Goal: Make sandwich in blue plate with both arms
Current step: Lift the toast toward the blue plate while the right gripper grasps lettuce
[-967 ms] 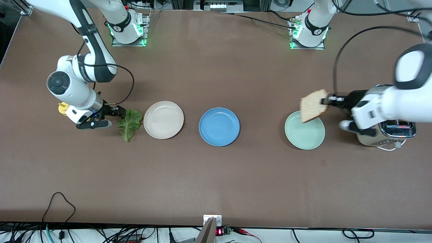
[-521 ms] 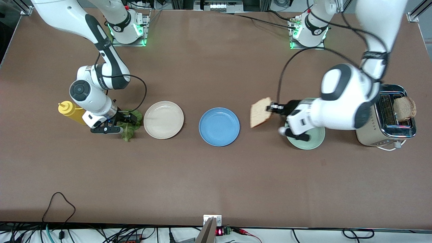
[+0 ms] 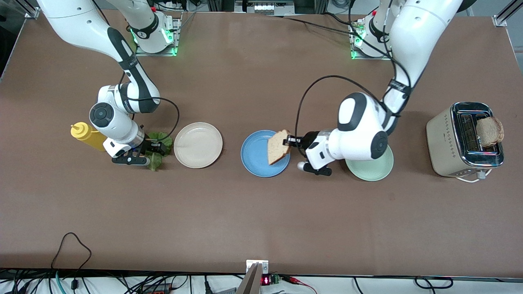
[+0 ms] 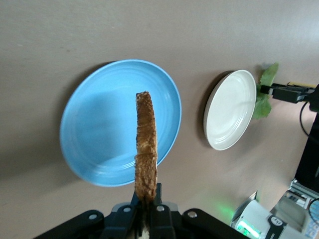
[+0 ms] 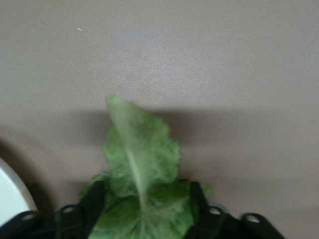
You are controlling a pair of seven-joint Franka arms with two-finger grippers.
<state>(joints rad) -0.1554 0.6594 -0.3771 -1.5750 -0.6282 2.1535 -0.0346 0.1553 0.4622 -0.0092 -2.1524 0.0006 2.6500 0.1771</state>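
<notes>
While right gripper [image 3: 152, 148] closes on lettuce [image 3: 157, 149], left gripper [image 3: 289, 141] carried toast [image 3: 278, 147] over blue plate [image 3: 254, 153]

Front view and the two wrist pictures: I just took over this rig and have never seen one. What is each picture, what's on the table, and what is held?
The front view looks down from across the table at two white robot arms.

The left gripper is shut on a toast slice, held on edge over the blue plate; the left wrist view shows this from the arm's own camera.

The right gripper is down at the lettuce leaf, which fills the right wrist view between its fingers.

Also on the table: a cream plate, a mint-green plate, a yellow squeeze bottle and a toaster with another slice in it.
</notes>
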